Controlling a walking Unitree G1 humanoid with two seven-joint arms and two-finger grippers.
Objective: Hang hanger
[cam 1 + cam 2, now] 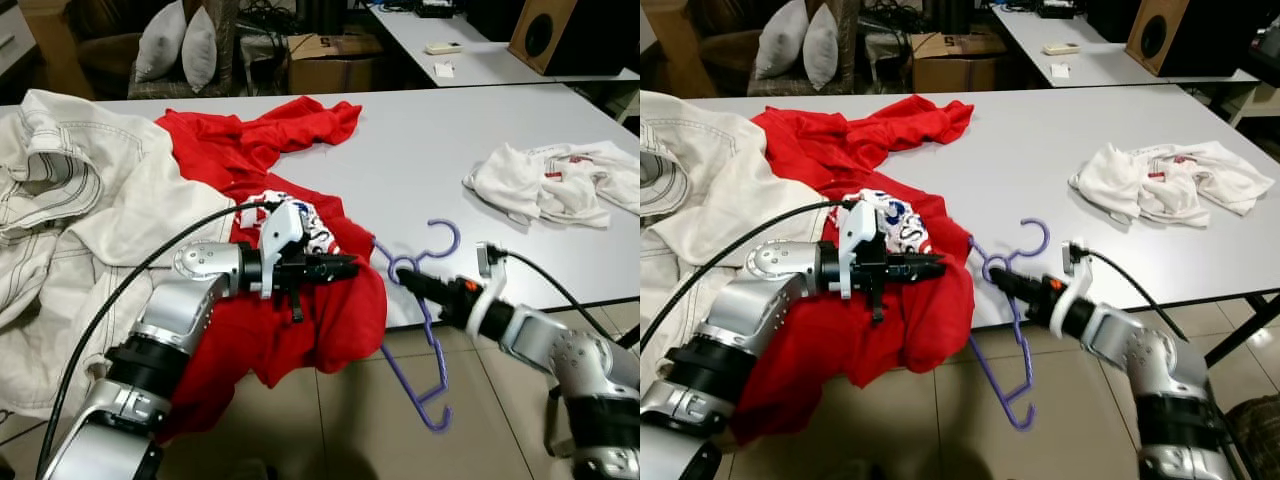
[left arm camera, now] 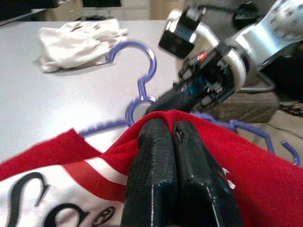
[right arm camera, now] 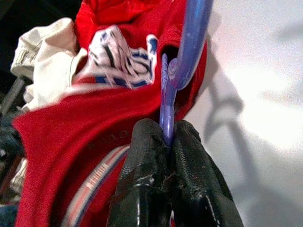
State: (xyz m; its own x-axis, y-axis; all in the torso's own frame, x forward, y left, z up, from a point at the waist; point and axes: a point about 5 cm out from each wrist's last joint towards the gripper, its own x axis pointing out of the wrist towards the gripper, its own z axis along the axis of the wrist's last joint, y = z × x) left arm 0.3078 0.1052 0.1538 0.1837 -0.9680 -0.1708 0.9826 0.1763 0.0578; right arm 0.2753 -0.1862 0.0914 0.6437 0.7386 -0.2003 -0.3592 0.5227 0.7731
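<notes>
Table ran across the scene. Jacket lay on its left end, spilling over the near edge. Shirt lay just right of the jacket, draped over the near edge. Right gripper held the hanger at the near edge, one end in the shirt, hook above the tabletop, body hanging below. Crumpled cloth lay far right. Two cushions, a box and a second table stood behind.

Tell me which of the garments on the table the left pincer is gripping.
The red shirt, draped over the table's near edge beside the purple hanger. The left pincer is shut on it; the cream jacket and white cloth lie untouched.
</notes>
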